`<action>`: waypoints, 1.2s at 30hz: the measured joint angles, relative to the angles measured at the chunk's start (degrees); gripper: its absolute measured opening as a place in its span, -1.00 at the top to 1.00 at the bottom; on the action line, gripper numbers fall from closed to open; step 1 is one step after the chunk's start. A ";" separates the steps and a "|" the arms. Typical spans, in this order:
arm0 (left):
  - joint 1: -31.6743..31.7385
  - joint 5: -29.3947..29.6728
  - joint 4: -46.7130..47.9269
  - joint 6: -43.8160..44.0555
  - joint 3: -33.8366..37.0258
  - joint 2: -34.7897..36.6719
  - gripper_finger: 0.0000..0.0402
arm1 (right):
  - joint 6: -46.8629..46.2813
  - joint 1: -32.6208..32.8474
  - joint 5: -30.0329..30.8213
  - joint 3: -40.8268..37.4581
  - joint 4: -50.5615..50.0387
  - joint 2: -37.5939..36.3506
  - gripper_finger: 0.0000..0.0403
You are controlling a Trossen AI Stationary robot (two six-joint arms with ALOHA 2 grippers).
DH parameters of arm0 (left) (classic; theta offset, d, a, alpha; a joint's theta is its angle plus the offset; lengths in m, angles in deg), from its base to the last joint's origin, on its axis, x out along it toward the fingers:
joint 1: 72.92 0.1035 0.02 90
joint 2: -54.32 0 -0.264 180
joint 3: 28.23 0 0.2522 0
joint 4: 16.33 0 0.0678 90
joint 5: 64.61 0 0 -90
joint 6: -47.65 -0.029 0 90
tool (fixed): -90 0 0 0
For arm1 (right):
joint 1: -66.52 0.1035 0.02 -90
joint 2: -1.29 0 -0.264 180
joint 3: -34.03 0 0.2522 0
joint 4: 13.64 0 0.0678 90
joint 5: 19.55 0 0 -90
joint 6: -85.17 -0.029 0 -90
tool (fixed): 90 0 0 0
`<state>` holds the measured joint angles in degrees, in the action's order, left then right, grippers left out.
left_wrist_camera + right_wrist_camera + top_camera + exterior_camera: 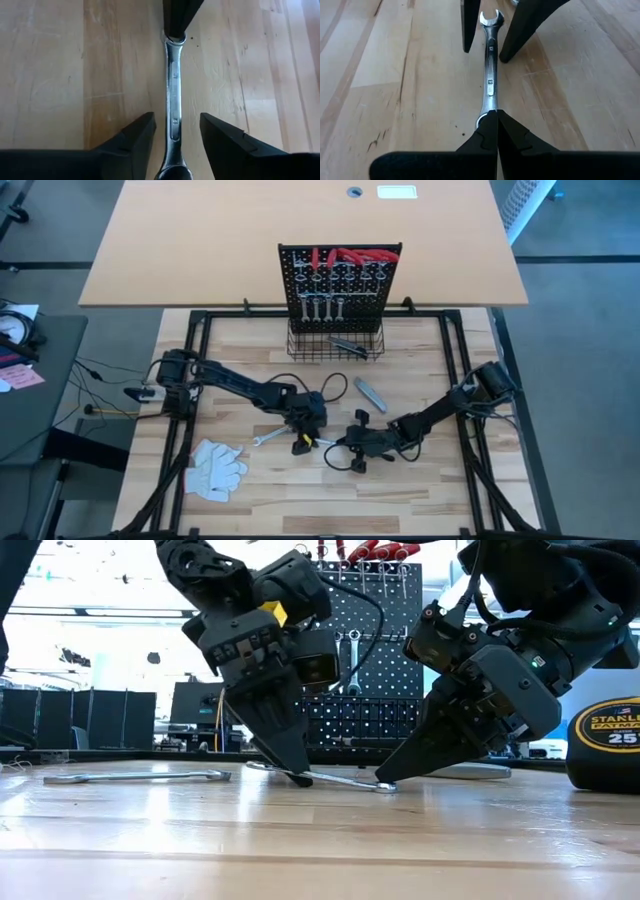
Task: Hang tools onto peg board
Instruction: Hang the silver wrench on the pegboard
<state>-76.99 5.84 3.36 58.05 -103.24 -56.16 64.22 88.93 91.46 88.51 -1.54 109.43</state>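
Item, as I read it from my station: one silver wrench [490, 70] lying flat on the wooden table [420, 490], near the front middle, between the two arms.

Left gripper [176, 135]: fingers apart, straddling the wrench shaft on either side; I cannot tell whether the pads touch the metal. The near end of the wrench is cut off in the left wrist view.

Right gripper [497, 131]: clenched, fingers pressed together over the ring end of the wrench; that end shows around their tips, but I cannot tell whether it is pinched or only pressed down.

Second wrench [140, 777]: flat on the table, apart from both grippers.

Peg board [340, 285]: upright at the table's back, wrenches and red-handled tools on its hooks; the hooks themselves are too small to make out. One dark tool lies in its wire basket [338, 350].

Grey utility knife [369, 391]: on the table before the basket.

Tape measure [604, 745]: cut off at the low view's edge.

White gloves [216, 468]: front left of the table
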 joint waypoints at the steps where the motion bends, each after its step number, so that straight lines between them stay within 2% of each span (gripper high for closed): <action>1: 0.00 0.03 0.79 -0.08 -0.26 -0.02 0.23 | 0.01 0.01 -0.02 0.00 0.00 0.01 0.97; 4: 0.00 0.15 2.48 -0.09 -1.01 -0.09 0.38 | 0.00 0.02 -0.02 0.01 0.00 0.01 0.97; 10: -0.04 0.01 4.61 -0.25 -0.65 -0.11 0.85 | 0.00 -0.02 0.04 0.03 0.06 0.00 0.97; 12: -0.24 0.13 4.90 -0.22 -0.59 -0.12 0.93 | 0.02 0.02 0.14 0.05 0.31 -0.09 0.97; 16: -1.23 1.96 5.25 -0.22 -0.55 -0.09 0.93 | 1.93 0.43 0.31 0.09 0.31 -0.70 0.97; 20: -3.46 6.64 5.32 0.45 -0.51 0.41 0.98 | 3.26 2.13 5.70 -0.08 -3.68 -4.24 0.97; 25: -6.99 15.14 4.88 0.65 -0.25 2.51 0.99 | 0.65 5.07 14.03 -0.14 -12.00 -12.20 0.87; 28: -9.08 22.26 4.50 0.39 0.05 4.56 0.99 | -1.80 6.96 15.90 -0.12 -15.85 -15.24 0.72; 32: -11.28 32.32 -5.39 0.71 4.93 10.80 1.00 | -2.49 9.76 16.66 -0.09 -15.20 -16.02 0.50; 34: -11.65 34.50 -13.86 1.68 10.91 14.45 1.00 | -2.20 11.04 16.73 -0.06 -14.48 -14.13 0.40; 36: -11.65 34.85 -26.42 2.48 18.16 18.01 1.00 | -1.62 11.93 16.94 -0.10 -11.79 -11.09 0.33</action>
<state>-88.64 40.69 -23.06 60.53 -85.07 -38.15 62.60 100.86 108.40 88.41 -13.32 98.34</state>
